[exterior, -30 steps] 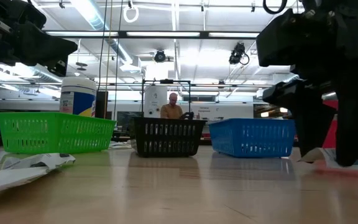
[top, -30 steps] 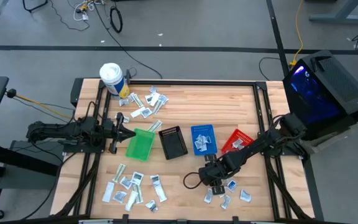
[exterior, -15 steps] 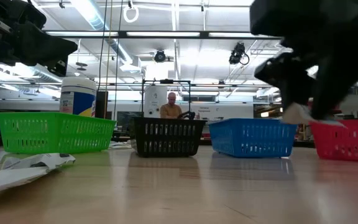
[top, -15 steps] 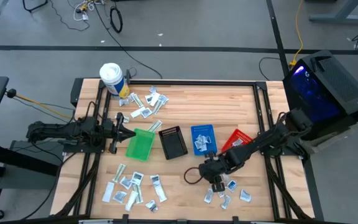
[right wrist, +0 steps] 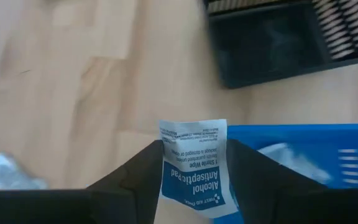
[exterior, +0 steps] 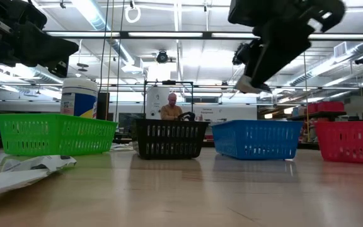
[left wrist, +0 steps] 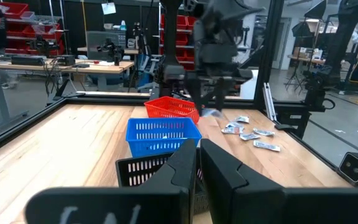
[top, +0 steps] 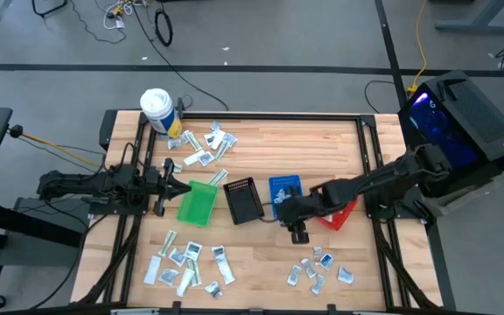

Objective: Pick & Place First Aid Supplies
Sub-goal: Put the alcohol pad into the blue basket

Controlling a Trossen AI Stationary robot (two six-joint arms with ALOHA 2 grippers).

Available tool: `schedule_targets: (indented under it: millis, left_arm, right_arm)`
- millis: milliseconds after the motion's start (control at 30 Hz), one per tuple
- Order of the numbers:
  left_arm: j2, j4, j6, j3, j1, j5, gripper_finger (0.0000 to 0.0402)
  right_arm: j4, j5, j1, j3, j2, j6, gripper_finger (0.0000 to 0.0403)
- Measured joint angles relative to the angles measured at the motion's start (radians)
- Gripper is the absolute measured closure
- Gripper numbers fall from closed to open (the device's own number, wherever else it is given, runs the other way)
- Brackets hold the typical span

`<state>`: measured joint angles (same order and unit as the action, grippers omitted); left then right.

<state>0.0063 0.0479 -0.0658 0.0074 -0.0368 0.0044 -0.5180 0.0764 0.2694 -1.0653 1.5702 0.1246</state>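
Two dark arms work over a pale wooden table (top: 261,140) bearing four small mesh bins in a row: green plastic bin (top: 197,204), black plastic bin (top: 243,199), blue plastic bin (top: 286,194) and red plastic bin (top: 337,206). The right gripper (top: 297,229) hangs above the table at the near edge of the blue bin, its two fingers clamped on a flat white-and-blue alcohol wipe sachet (right wrist: 192,163); in the right wrist view the sachet stands between the fingers, with the blue bin's rim and the black bin beyond it. The low view shows this gripper raised well above the bins. The left gripper (top: 171,183) waits beside the green bin, fingers together and empty. Loose sachets lie in three clusters: near the white cylindrical tub (top: 157,110), in front of the green bin (top: 186,262), and in front of the red bin (top: 322,269). A few sachets rest inside the blue bin.
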Motion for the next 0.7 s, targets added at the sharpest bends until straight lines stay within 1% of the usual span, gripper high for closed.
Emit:
schedule_targets:
  millis: [200,400,700]
  left_arm:
    - [0.0,0.0,0.0,0.0,0.0,0.0,0.0369]
    - [0.0,0.0,0.0,0.0,0.0,0.0,0.0369]
    - [0.0,0.0,0.0,0.0,0.0,0.0,0.0369]
  right_arm:
    - [-0.016,0.003,-0.087,0.0,-0.003,-0.012,0.0225]
    - [-0.079,0.022,-0.164,0.0,-0.003,-0.012,0.0225]
    - [-0.102,0.022,-0.212,0.0,-0.001,-0.038,0.0225]
